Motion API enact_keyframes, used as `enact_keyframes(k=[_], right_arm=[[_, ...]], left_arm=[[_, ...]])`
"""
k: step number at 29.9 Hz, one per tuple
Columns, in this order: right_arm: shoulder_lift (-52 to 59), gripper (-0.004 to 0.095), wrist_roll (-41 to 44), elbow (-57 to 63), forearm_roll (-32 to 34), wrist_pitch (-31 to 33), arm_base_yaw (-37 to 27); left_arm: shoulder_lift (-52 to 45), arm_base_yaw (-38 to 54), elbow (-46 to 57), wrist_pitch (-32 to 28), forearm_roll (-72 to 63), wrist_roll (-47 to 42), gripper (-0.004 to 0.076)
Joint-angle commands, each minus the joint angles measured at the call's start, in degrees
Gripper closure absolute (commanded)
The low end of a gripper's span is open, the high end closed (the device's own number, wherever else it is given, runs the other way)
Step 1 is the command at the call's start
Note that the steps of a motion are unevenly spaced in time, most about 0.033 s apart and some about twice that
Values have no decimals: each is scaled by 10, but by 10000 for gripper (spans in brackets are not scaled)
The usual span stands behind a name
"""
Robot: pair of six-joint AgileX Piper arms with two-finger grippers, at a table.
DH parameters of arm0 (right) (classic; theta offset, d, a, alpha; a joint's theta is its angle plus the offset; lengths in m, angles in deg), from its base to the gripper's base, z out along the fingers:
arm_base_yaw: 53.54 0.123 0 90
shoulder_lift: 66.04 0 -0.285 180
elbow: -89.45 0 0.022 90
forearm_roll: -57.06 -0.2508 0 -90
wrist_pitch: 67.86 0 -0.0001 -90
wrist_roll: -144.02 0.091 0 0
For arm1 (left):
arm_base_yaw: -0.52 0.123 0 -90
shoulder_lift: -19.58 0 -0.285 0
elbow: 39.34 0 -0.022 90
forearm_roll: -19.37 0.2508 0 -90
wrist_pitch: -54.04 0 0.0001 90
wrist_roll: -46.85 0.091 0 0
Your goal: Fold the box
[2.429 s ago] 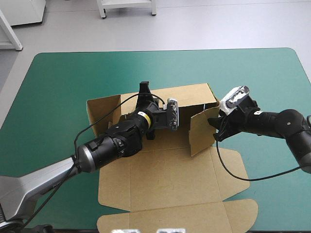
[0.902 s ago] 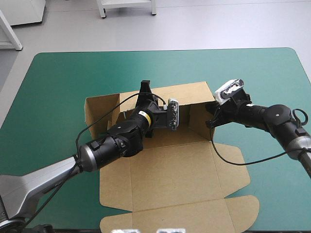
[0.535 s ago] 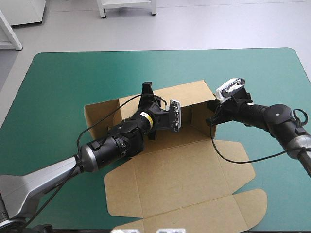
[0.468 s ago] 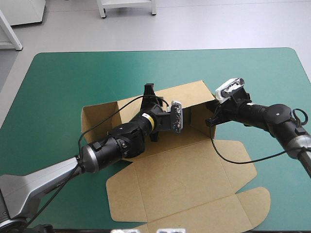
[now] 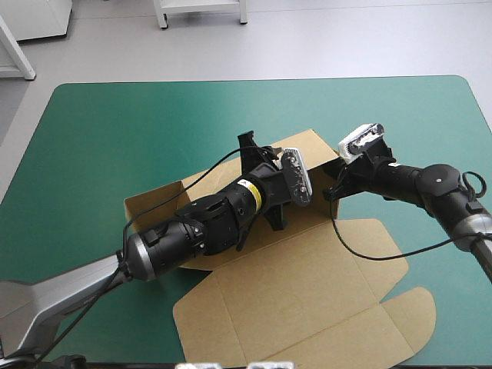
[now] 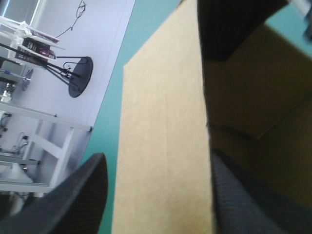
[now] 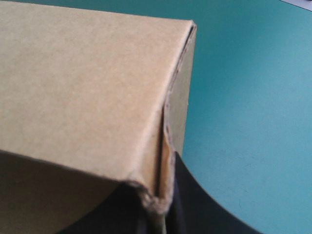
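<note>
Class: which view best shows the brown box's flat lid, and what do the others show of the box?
The high view: the lid lies flat toward the table's near edge. The left wrist view shows only a raised wall; the right wrist view, only a wall corner.

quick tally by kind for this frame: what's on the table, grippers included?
Brown box: 1
Grippers with black fingers: 2 (left gripper, right gripper)
Teal-green table: 1
Total: 4
</note>
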Motion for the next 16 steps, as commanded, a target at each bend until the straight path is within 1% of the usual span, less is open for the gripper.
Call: enact_keyframes(k=[1,5,6,9,12,16], right_arm=[[20,925,3,-19,-26,17,2],[20,925,10,-19,-26,12,2],[20,925,11,-19,-26,10,2],[20,925,26,-19,-11,8,2],[20,925,36,-19,-1,8,2],[20,925,46,-19,-1,3,2]], left_arm=[[-28,-22,-43,0,-69,-4,287],[-29,-29,-85,19,-223,41,287],[-29,-25,-101,24,-247,52,287],[-29,4,-150,38,-260,54,287],[-29,66,-199,63,-270,54,287],[-29,192,-237,95,-315,54,290]])
